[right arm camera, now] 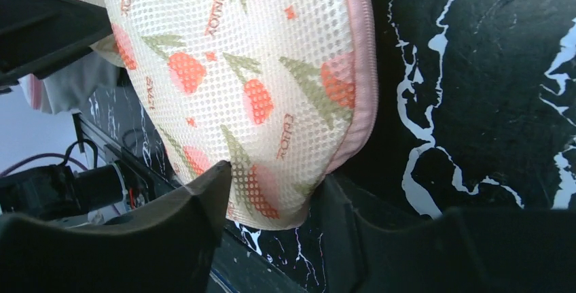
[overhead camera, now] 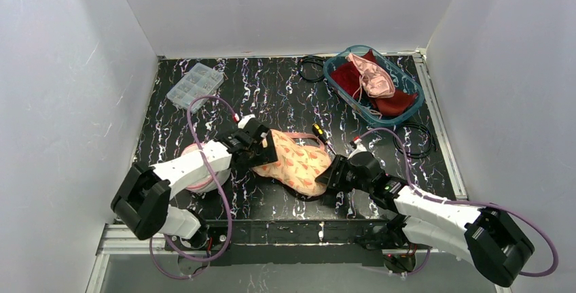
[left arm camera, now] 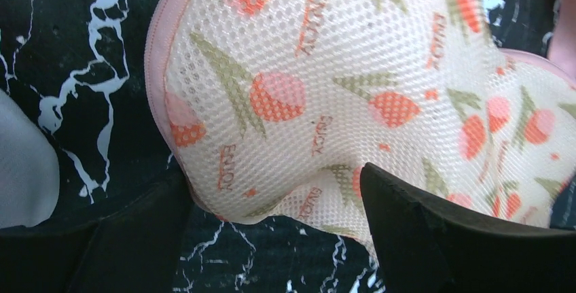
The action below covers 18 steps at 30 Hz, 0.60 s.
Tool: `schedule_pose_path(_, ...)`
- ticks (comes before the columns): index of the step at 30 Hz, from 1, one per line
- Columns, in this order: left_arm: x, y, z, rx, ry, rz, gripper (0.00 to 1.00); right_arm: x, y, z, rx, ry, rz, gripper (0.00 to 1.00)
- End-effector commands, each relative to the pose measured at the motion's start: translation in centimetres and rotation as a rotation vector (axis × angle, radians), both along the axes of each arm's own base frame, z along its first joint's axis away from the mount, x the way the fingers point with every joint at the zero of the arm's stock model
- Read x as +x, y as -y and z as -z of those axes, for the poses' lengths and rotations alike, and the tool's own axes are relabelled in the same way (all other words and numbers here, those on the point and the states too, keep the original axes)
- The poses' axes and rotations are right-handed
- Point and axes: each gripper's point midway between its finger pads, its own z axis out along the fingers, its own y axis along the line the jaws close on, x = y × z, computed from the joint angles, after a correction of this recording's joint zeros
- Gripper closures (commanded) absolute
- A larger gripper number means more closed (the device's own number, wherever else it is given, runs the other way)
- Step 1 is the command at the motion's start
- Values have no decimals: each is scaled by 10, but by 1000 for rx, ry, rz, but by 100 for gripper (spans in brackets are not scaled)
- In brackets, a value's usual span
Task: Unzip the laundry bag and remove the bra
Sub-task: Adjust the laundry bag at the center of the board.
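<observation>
The laundry bag (overhead camera: pixel 295 164) is cream mesh with an orange fruit print and pink zipper trim. It lies at the middle of the black marbled table. My left gripper (overhead camera: pixel 260 149) is at its left end. In the left wrist view only the right-hand finger presses against a creased corner of the bag (left arm camera: pixel 285 102). My right gripper (overhead camera: pixel 331 174) is at its lower right end. In the right wrist view the bag's corner (right arm camera: pixel 272 102) fills the gap between the fingers. The pink zipper edge (right arm camera: pixel 360 69) looks closed. The bra inside is hidden.
A blue basket (overhead camera: pixel 411 106) at the back right holds red cloth and a pink garment (overhead camera: pixel 373 75). A clear parts box (overhead camera: pixel 195 84) sits at the back left. Black cables (overhead camera: pixel 414 140) lie near the basket. A pale round item (overhead camera: pixel 197 167) lies under my left arm.
</observation>
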Motion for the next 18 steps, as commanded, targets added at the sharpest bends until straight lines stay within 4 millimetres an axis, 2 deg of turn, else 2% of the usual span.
schedule_pose_path(1, -12, -3, -30, -56, 31, 25, 9, 9, -10, -22, 67, 39, 38, 36)
schedule_pose_path(5, -44, -7, -42, -199, 20, -3, 4, 10, -5, -24, 63, 48, 69, 26)
schedule_pose_path(10, -76, 9, -50, -409, 28, -46, 2, 8, -5, -24, 124, 34, 98, 18)
schedule_pose_path(14, -93, 28, -53, -461, 29, -25, 2, 4, -6, -18, 144, 19, 122, 19)
schedule_pose_path(18, -100, 50, -43, -477, 18, -19, 2, -2, -15, -14, 166, 5, 135, 27)
